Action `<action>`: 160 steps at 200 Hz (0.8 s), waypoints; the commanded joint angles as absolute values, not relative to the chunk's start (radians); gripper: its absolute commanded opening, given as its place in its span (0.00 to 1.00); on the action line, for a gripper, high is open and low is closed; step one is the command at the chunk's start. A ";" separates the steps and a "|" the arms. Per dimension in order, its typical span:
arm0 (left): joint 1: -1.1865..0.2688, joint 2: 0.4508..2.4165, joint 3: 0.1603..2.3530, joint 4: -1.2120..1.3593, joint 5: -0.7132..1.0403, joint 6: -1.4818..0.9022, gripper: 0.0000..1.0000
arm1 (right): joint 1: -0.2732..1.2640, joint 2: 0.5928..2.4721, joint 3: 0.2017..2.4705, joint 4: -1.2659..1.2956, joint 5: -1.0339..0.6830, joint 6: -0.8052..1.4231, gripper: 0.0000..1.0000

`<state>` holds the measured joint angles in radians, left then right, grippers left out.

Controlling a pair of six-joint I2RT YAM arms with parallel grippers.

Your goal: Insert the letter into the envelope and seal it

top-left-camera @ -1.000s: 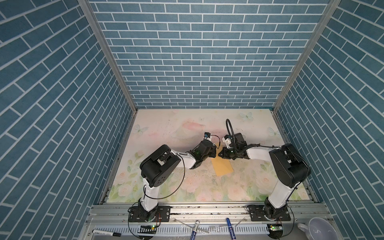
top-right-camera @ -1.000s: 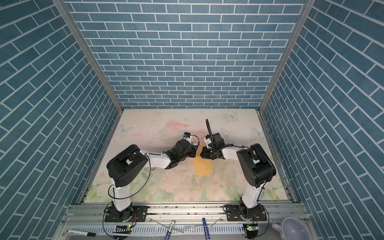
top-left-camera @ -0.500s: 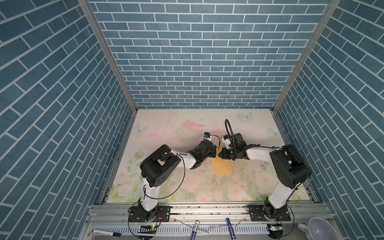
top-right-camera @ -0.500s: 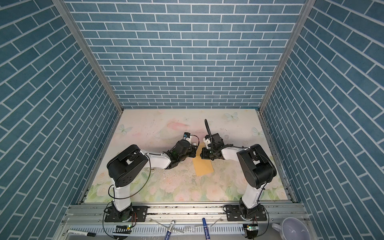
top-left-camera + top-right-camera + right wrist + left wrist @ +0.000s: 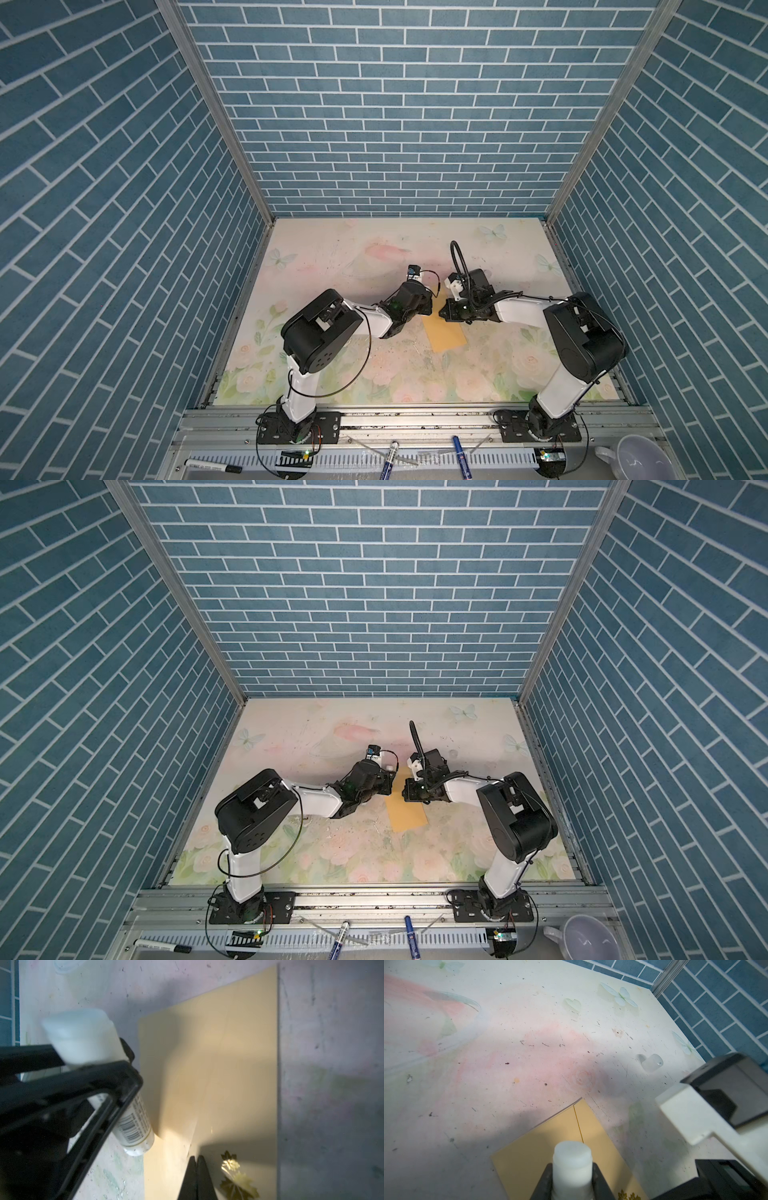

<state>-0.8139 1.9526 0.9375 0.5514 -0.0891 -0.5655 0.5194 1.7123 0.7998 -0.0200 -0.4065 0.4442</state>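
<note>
Tan envelope [image 5: 444, 338] lies beneath our closed right gripper [image 5: 196, 1159]; left gripper [image 5: 572, 1176] clamps a glue stick [image 5: 572, 1155]; letter unseen, sealing seemingly pending.

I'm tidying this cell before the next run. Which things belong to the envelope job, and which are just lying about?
In use: envelope, glue stick held by the left gripper, shut right gripper over the envelope.
Lying about: translucent cap, three markers, white cup.

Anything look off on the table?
A small translucent cap lies loose on the table, apart from the envelope; the glue stick in the left pincer is uncapped. The envelope sits askew. No spills or tears.
</note>
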 commanded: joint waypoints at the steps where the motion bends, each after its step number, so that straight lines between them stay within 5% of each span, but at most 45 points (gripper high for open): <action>1: -0.809 1.980 0.932 0.517 -0.111 -0.556 0.00 | 0.528 1.728 0.731 -0.210 -0.330 0.411 0.00; 160: -0.810 1.977 0.928 0.522 -0.111 -0.558 0.00 | 0.541 1.634 0.622 -0.222 -0.298 0.457 0.00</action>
<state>-0.8139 1.9526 0.9375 0.5522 -0.0898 -0.5671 0.5304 1.5986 0.6758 -0.0105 -0.3782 0.4480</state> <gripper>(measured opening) 0.280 0.044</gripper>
